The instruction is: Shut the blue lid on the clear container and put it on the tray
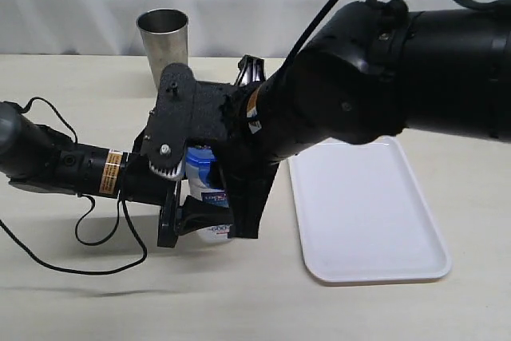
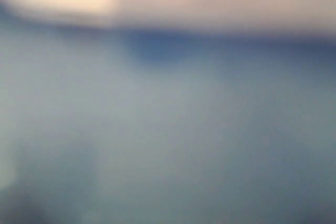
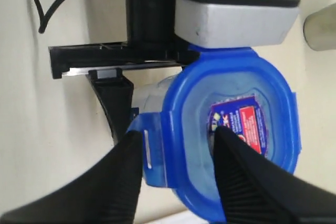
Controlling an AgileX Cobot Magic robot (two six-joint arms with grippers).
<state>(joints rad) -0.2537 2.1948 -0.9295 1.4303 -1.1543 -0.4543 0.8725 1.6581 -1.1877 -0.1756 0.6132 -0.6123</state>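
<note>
The clear container [image 1: 209, 191] stands upright at mid-table, and my left gripper [image 1: 198, 217] is shut round its body from the left. The blue lid [image 3: 181, 108] sits on top of it, with the red-and-white sticker [image 3: 244, 124] facing up. My right gripper [image 3: 177, 135] comes down from above. One of its fingers [image 3: 123, 171] presses the outside of a snap flap [image 3: 153, 153], and the other rests on the lid top beside the sticker. The white tray [image 1: 367, 265] lies to the right, with nothing on it. The left wrist view is a blue-grey blur.
A steel cup [image 1: 164, 41] stands behind the container near the back edge. The right arm [image 1: 375, 77] reaches across over the tray's far end. The left arm's black cable [image 1: 88, 233] loops on the table at the left.
</note>
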